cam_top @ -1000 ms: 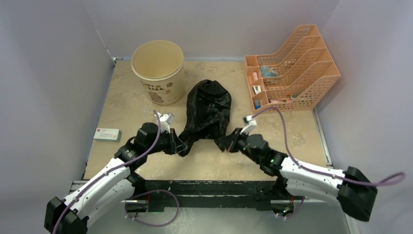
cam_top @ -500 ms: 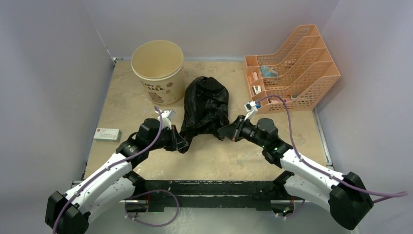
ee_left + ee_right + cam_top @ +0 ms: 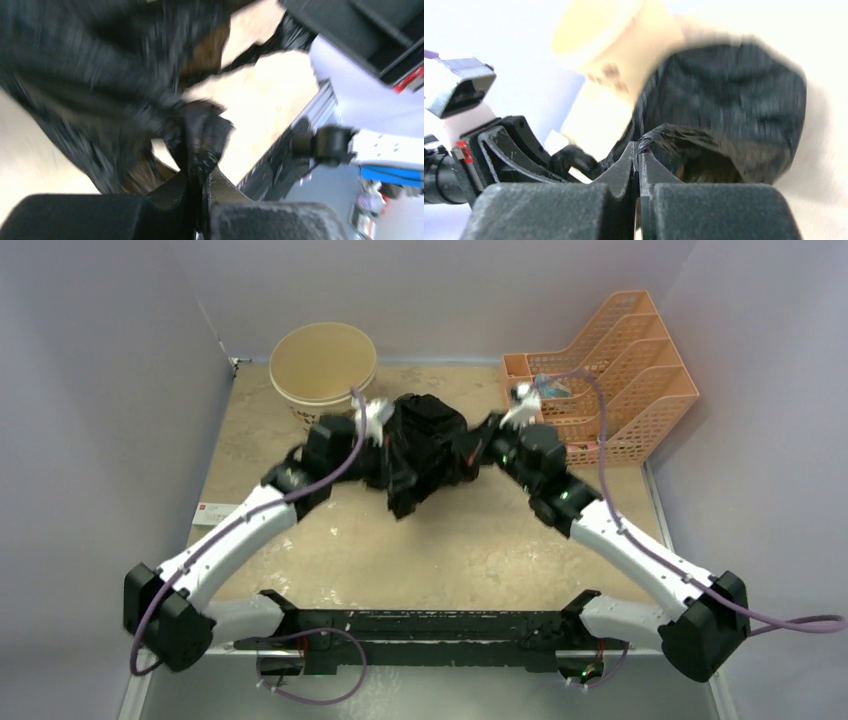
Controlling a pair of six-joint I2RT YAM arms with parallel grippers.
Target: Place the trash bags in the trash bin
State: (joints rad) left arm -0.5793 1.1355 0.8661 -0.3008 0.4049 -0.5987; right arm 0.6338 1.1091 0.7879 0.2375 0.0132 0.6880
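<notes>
Since one second ago both arms have stretched away from their bases toward the far side, and the trash bag has gone with them. It was lying in the middle of the tabletop, and now it is held further back, near the bin. The bag is bunched into a dark, crinkled lump between the two pincers, with a loose end hanging down on the near side. From above I cannot tell if this end touches the tabletop.

The left pincer is clenched on the left part of the bag. In the left wrist view I see black film squeezed between the fingers, which are pressed together. The right pincer is clenched on the right part in the same way. In its wrist view a folded strip of film is caught between the tips, and the bag bulges behind it. Both wrist views are blurred.

The trash bin stands upright at the far left, with its opening facing up. The bag is just beside it on the right, not above the opening.

The orange mesh organiser stands at the far right, a short way from the bag. A small white box lies near the left edge, partly behind the left arm.
</notes>
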